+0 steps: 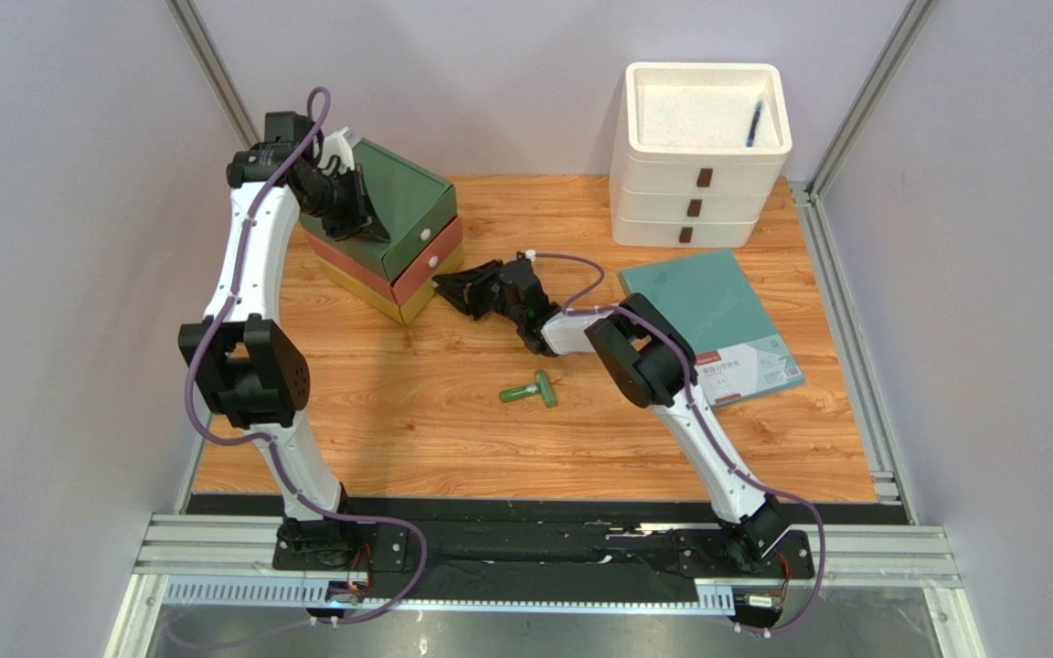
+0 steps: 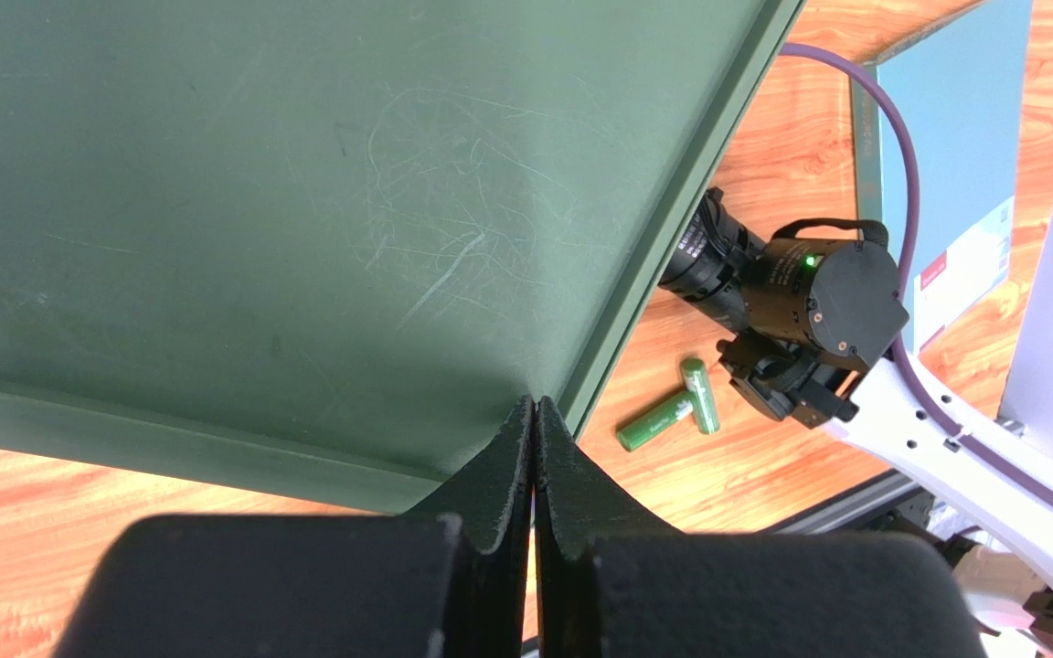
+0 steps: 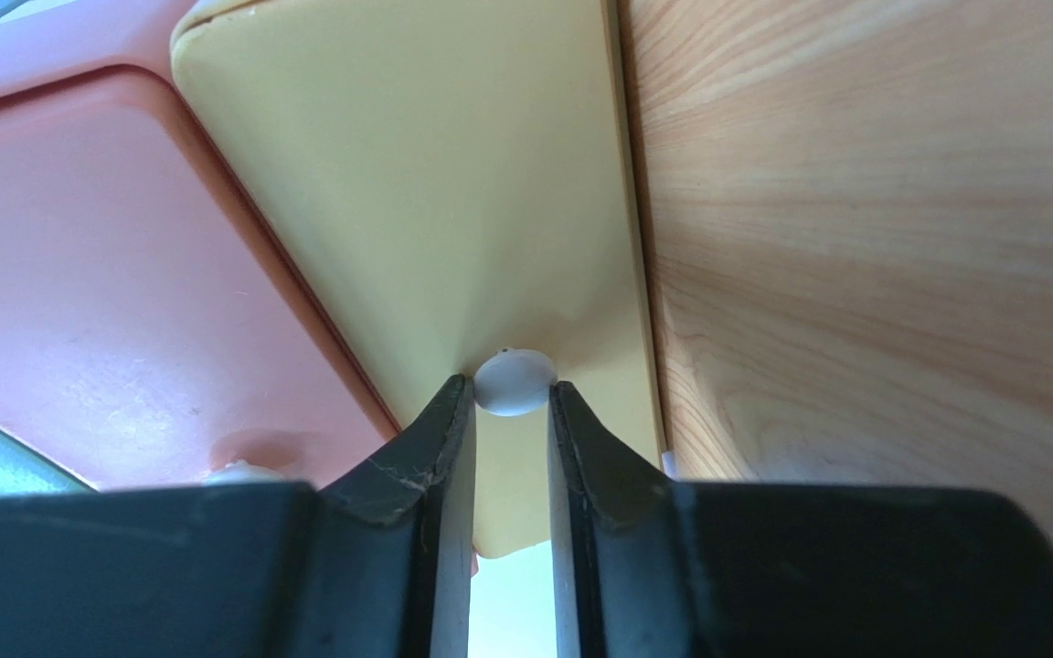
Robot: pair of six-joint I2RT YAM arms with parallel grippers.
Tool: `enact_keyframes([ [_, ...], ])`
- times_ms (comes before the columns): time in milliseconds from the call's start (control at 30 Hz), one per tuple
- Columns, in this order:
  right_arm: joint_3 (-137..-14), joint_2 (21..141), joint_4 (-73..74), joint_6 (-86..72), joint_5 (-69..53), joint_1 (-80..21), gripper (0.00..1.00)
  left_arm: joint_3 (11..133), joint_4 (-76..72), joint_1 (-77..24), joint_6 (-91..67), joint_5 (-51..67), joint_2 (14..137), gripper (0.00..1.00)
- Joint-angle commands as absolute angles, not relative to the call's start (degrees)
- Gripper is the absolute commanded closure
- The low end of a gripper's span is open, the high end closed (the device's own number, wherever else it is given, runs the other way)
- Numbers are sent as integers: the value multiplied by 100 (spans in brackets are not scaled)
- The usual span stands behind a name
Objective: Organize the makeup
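Two bright green tubes (image 1: 529, 392) lie touching on the wooden table, and they also show in the left wrist view (image 2: 670, 418). No other makeup is in view. A stack of three drawers, green (image 1: 402, 192) over pink (image 1: 422, 261) over yellow (image 1: 415, 299), stands at the back left. My left gripper (image 1: 354, 220) is shut and empty, its tips (image 2: 532, 411) against the green top (image 2: 285, 206) near its corner. My right gripper (image 1: 447, 288) is closed round the white knob (image 3: 514, 380) of the yellow bottom drawer (image 3: 450, 206); the drawer looks closed.
A white three-drawer unit (image 1: 700, 172) stands at the back right, with a blue pen (image 1: 755, 124) in its open top tray. A teal flat book (image 1: 711, 322) lies right of my right arm. Metal frame posts and grey walls close in the table.
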State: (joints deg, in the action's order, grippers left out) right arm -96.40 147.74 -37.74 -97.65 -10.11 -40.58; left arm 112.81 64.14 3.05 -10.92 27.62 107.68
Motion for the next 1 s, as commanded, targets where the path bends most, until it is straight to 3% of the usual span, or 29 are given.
enact_keyframes([
  [0,-9396,14713,-2690,-9976,-765,-4166,79,10890,7383,299,-694,2013,11127,100],
  [500,-9378,13931,-1530,-8675,-967,-3841,82,10890,7365,308,-694,1978,11127,100],
  [967,-8464,12868,-729,-7489,-1107,-3604,82,10890,7374,308,-694,1995,11118,100],
])
